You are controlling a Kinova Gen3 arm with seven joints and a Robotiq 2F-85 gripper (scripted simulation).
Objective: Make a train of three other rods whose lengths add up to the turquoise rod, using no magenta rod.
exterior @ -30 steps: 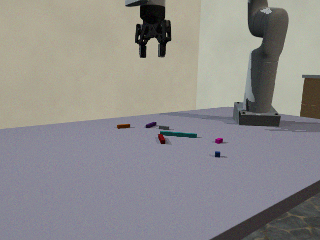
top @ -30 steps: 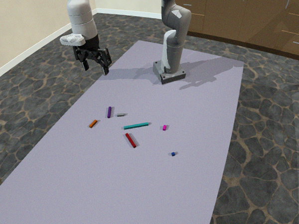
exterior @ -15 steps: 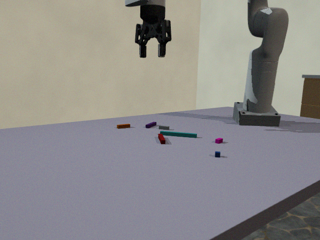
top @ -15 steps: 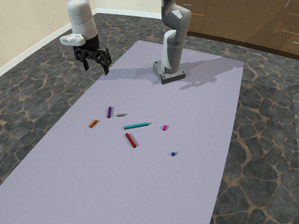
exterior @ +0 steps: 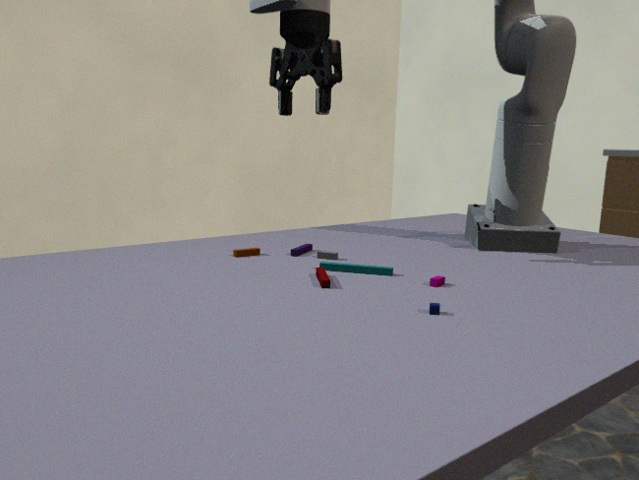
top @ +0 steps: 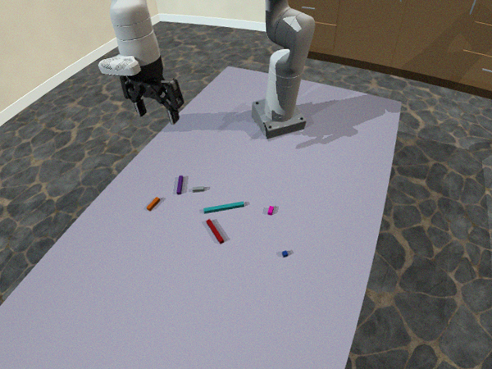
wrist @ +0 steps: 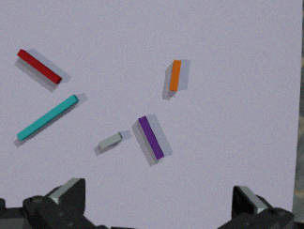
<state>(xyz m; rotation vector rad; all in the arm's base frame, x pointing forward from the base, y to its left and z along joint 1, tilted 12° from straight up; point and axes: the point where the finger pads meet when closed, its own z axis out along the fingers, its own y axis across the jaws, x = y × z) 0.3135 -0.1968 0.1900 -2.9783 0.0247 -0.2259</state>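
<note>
My gripper (top: 156,109) hangs open and empty high above the table, over its far left part; it also shows in the exterior view (exterior: 303,105) and its fingertips frame the bottom of the wrist view (wrist: 159,206). On the table lie a turquoise rod (top: 224,207) (wrist: 47,117), a red rod (top: 214,231) (wrist: 39,67), a purple rod (top: 179,184) (wrist: 151,137), a grey rod (top: 198,188) (wrist: 110,140), an orange rod (top: 153,203) (wrist: 174,75), a magenta rod (top: 270,209) and a blue rod (top: 285,253). All lie flat and apart from each other.
The arm's base (top: 278,122) stands at the far end of the table. The table's left edge runs close to the orange rod. Wooden cabinets (top: 400,21) stand behind the table.
</note>
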